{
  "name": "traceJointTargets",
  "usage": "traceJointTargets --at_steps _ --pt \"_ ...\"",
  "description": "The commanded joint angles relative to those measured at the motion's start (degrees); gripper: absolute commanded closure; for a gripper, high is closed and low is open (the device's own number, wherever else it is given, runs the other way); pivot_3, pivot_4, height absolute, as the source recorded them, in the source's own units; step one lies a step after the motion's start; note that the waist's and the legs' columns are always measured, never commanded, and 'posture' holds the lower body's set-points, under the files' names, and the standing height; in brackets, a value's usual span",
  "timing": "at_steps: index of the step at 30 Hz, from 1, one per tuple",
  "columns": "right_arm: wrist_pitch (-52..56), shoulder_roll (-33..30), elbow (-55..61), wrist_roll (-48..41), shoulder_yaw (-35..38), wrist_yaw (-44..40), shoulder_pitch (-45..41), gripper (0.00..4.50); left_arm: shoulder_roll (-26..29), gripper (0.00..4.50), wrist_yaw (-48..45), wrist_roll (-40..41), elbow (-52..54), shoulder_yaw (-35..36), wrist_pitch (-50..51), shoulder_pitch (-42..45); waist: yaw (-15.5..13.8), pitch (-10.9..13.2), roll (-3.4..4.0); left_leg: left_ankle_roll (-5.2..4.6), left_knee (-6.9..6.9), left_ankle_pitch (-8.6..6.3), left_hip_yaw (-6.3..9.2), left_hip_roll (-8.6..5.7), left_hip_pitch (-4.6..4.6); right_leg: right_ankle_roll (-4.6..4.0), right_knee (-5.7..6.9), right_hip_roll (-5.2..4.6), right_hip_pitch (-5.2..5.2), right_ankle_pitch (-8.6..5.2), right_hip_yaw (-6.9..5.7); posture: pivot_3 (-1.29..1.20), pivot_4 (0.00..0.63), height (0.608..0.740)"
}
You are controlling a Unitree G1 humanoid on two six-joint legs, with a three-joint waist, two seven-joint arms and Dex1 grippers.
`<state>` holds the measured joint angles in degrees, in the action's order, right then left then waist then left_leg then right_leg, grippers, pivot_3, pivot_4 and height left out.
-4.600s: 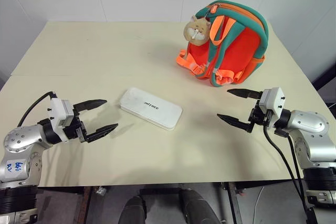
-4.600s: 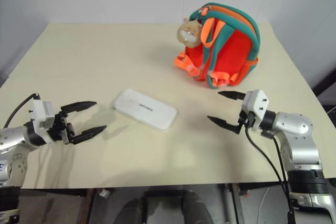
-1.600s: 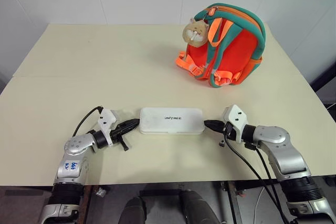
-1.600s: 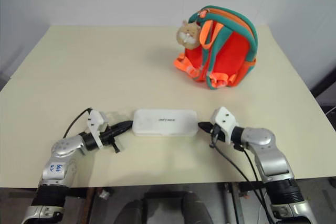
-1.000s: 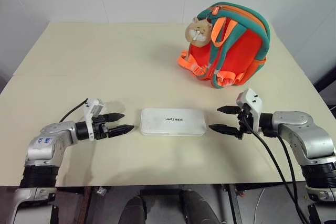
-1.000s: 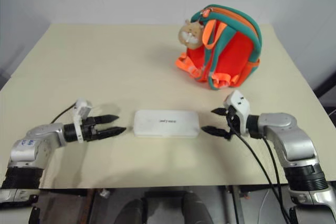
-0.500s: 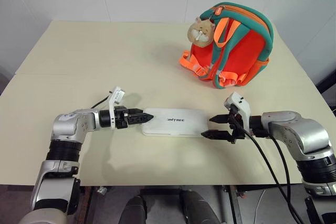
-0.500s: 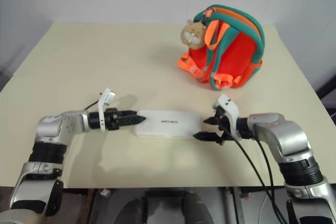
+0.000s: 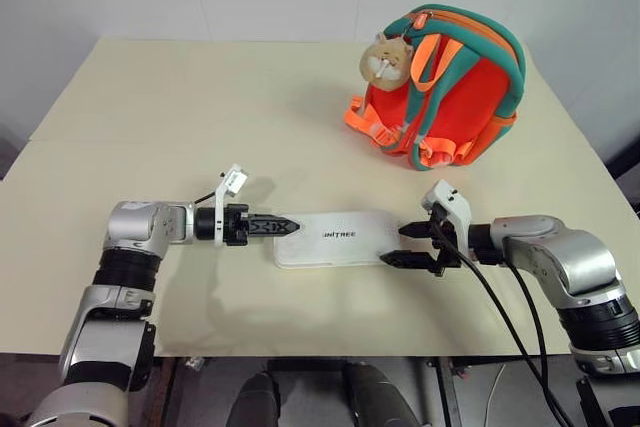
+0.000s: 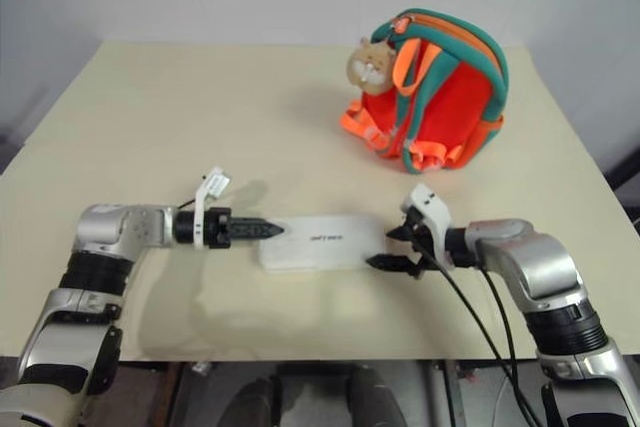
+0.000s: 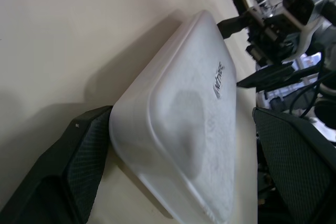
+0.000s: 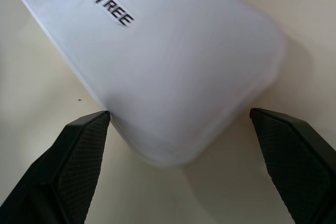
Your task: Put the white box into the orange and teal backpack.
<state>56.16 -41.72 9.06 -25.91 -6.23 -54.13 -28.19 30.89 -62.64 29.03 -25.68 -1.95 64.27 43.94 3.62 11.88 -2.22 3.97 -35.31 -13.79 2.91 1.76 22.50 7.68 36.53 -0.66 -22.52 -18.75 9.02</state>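
Observation:
The white box (image 9: 335,238) lies flat on the table near the front edge, lettering up. My left gripper (image 9: 285,226) is at its left end, open, and in the left wrist view the box's (image 11: 194,124) corner sits between the fingers (image 11: 79,166), one touching its side. My right gripper (image 9: 394,245) is open at the right end. In the right wrist view that end of the box (image 12: 173,61) lies between its fingers (image 12: 68,166). The orange and teal backpack (image 9: 455,97) stands upright at the back right, with a tan plush animal charm (image 9: 388,59) hanging on it.
The cream table (image 9: 200,117) stretches wide to the left and behind the box. Its front edge runs just below both arms. A black cable (image 9: 505,312) trails from my right wrist over that edge.
My left gripper has moved right and rolled, coming from beside the box onto its left end. The right gripper has edged left around the right end. The box still lies on the table.

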Motion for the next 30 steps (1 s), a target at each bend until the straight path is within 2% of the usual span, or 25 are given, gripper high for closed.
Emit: traceJointTargets --at_steps 1,10,12,15,19,23,26,30 --pt "-0.5 0.2 3.0 -1.0 1.2 1.0 0.9 0.00 0.9 0.01 0.2 -1.7 -0.9 -1.7 -1.5 -1.0 -0.2 0.0 0.00 0.00 0.00 0.00 0.00 0.00 0.00 0.00 0.00 0.00 0.00 0.00 0.00 0.00 0.150 0.740" --pt "-1.1 0.7 3.4 -1.5 1.0 1.6 1.8 0.00 8.6 0.01 3.1 -11.1 -6.1 -1.9 -22.9 -0.8 0.9 0.0 0.00 0.00 0.01 0.08 -0.03 0.06 -0.10 -0.08 0.10 0.05 -0.02 0.05 0.02 0.00 0.150 0.740" --pt "-1.2 1.0 3.3 -1.4 0.7 1.6 1.6 0.00 9.8 0.01 2.8 -11.3 -5.4 -1.6 -23.2 -0.7 1.3 0.0 0.00 -0.02 0.00 0.11 -0.05 0.05 -0.10 -0.08 0.09 0.05 -0.01 0.05 0.04 0.00 0.150 0.740" --pt "-1.4 1.3 3.1 -1.3 0.5 1.5 1.4 0.00 11.2 0.01 0.6 -8.3 -2.3 -0.1 -16.6 -0.6 1.4 0.0 0.00 -0.03 0.01 0.13 -0.10 0.05 -0.09 -0.07 0.10 0.06 -0.04 0.06 0.08 0.00 0.150 0.740" --pt "-1.8 1.4 3.0 -1.1 0.4 1.4 1.5 0.00 14.5 0.01 -4.9 -0.1 6.3 0.2 0.3 -2.7 1.4 0.0 0.00 -0.03 0.05 0.09 -0.07 0.05 0.07 -0.06 0.12 0.06 -0.18 0.05 0.05 0.00 0.150 0.740" --pt "-2.0 1.4 3.1 -1.2 0.2 1.3 1.6 0.00 17.7 0.01 -6.7 5.9 15.0 0.6 10.8 -6.1 1.1 0.0 -0.01 0.04 0.00 0.03 0.08 0.06 0.81 -0.05 0.40 0.04 -0.96 -0.06 -0.03 0.00 0.150 0.740" --pt "-2.2 1.3 3.0 -1.2 0.2 1.2 1.6 0.00 18.4 0.01 -5.8 8.5 18.4 1.6 14.7 -7.8 1.0 0.0 -0.02 0.09 -0.01 0.06 0.21 0.07 0.88 -0.15 0.53 0.03 -1.08 -0.11 -0.15 0.00 0.150 0.740" --pt "-2.4 1.7 3.0 -1.1 0.1 1.5 1.7 0.00 14.5 0.01 -1.3 8.5 17.5 2.8 14.2 -8.1 1.0 0.0 -0.02 0.17 -0.02 0.13 0.24 0.04 0.79 -0.18 0.64 0.03 -1.03 -0.11 -0.17 0.00 0.150 0.740"
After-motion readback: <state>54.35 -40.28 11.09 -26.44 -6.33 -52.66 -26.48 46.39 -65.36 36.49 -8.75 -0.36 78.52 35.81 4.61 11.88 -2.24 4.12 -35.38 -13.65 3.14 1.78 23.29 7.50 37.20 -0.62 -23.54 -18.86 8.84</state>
